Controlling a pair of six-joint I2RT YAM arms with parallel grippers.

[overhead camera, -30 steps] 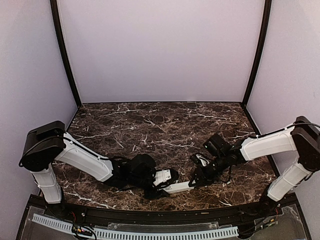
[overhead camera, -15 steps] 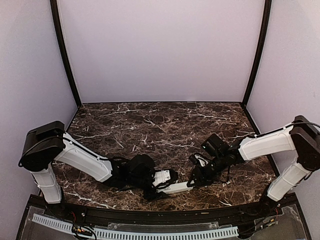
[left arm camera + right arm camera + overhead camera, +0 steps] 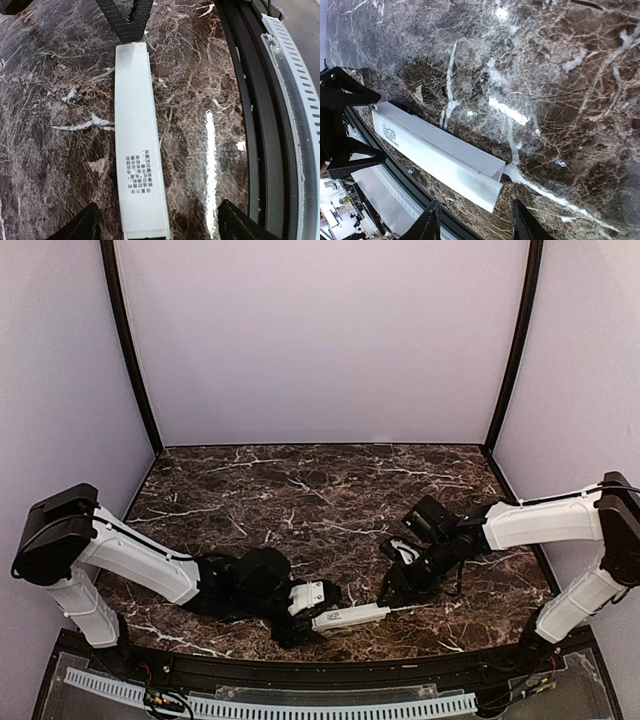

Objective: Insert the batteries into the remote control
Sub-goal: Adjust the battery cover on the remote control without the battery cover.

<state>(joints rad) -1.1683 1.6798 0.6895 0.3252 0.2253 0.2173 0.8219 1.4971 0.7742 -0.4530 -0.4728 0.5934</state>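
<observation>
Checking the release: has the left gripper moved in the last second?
Yes. The left gripper slid left, toward the left corner post.

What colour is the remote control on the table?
The remote control is white with small black print, clearest in the left wrist view.

1. The white remote control (image 3: 135,115) has a small block of dark print (image 3: 141,172) near one end.
2. The print stands in a few short rows. The signs look like Chinese writing, but they are too small to read.
3. In the right wrist view the print shows only as tiny dark marks.
</observation>
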